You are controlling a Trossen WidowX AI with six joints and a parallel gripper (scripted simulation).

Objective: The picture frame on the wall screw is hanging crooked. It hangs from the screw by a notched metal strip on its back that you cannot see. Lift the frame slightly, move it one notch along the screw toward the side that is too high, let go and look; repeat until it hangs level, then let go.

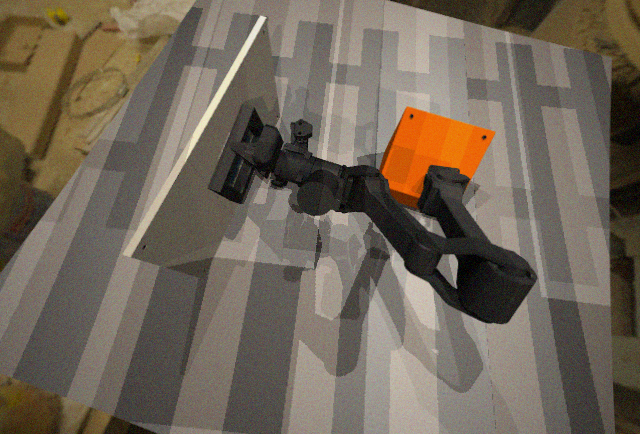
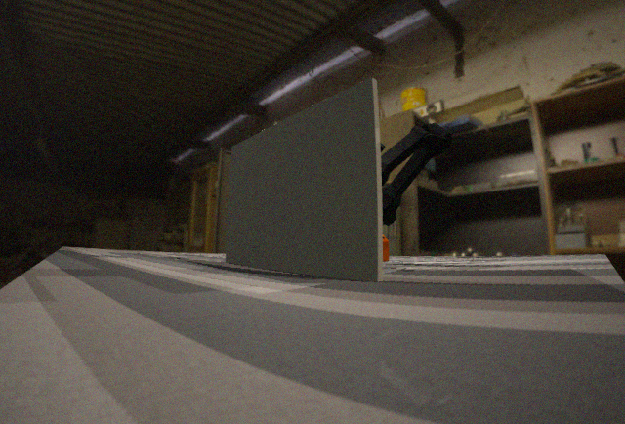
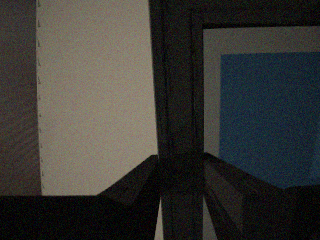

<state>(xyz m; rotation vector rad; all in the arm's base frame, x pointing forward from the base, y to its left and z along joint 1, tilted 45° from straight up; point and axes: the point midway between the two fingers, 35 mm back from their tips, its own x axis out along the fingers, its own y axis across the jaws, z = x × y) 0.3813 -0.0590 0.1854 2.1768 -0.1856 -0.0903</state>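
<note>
- across a table (image 1: 429,326) (image 2: 312,359) patterned in gray stripes, an upright wall panel (image 1: 232,103) (image 2: 303,191) stands near one edge.
- a black robot arm (image 1: 400,222) (image 2: 403,167) reaches toward the panel's face.
- an orange block (image 1: 439,145) (image 2: 385,249) sits beside the arm.
- the dark picture frame (image 1: 224,171) (image 3: 181,100), around a blue picture (image 3: 270,115), is against the panel.
- the gripper (image 1: 247,152) (image 3: 179,162) is nearly closed, its jaws pinching one side bar of the frame.

dark picture frame (image 1: 223,173) (image 3: 181,100) with pale inner border and blue panel, upright against the wall panel, one side bar pinched between the gripper's fingertips, blue panel to one side of them, screw hidden
</note>
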